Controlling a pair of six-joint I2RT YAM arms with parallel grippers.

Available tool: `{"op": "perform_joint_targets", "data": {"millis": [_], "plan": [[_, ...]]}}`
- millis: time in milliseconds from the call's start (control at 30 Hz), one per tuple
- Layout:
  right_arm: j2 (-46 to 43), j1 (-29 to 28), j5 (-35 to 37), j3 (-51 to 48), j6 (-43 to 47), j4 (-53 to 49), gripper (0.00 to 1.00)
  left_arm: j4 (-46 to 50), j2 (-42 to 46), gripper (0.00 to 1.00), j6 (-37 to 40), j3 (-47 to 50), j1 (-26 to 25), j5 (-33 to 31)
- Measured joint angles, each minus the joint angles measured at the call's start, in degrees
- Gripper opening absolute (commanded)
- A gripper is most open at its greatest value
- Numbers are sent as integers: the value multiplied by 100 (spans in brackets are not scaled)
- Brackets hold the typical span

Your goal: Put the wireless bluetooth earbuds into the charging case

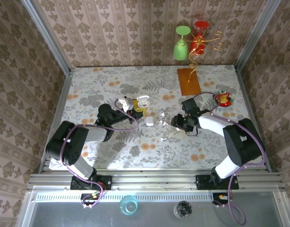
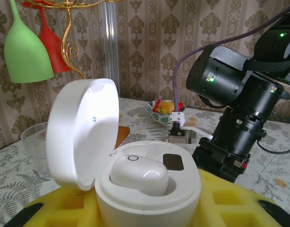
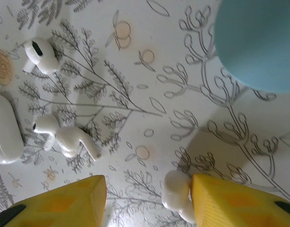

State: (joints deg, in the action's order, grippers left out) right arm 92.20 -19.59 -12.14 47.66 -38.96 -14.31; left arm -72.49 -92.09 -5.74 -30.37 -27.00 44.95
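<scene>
My left gripper (image 1: 131,108) is shut on the white charging case (image 2: 149,189), its yellow fingers (image 2: 60,208) against the case's sides. The lid (image 2: 81,132) stands open. One white earbud (image 2: 138,175) sits in the left slot; the slot beside it (image 2: 173,161) shows a dark contact. My right gripper (image 3: 149,183) hangs open just above the table. A white earbud (image 3: 175,194) lies between its fingers, touching the right finger (image 3: 230,201) and well apart from the left one. Further white earbuds lie at the upper left (image 3: 38,54) and at the middle left (image 3: 64,138).
A closed white case (image 3: 4,130) lies at the left edge and a teal rounded case (image 3: 258,42) at the top right. At the back of the table stand a clear glass (image 1: 169,78), a brown board (image 1: 189,81), a candy bowl (image 1: 224,99) and a gold stand with green and red glasses (image 1: 192,40).
</scene>
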Motion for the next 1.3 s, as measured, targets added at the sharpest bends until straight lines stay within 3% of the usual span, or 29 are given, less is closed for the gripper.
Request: {"op": "perform_joint_targets", "data": {"millis": [200, 333, 633, 833, 1300], "plan": [[142, -7, 24, 219, 251, -92, 53, 0, 2, 26, 0, 0, 9, -4], [129, -181, 452, 466, 605, -485, 54, 0, 2, 24, 0, 26, 42, -33], [282, -1620, 2653, 1528, 1655, -2020, 48, 2, 105, 25, -48, 275, 614, -157], [1019, -2096, 3943, 1926, 2149, -2739, 44, 0, 319, 26, -68, 407, 796, -197], [1926, -2192, 4623, 2312, 2706, -3143, 37, 0, 378, 26, -72, 448, 802, -197]]}}
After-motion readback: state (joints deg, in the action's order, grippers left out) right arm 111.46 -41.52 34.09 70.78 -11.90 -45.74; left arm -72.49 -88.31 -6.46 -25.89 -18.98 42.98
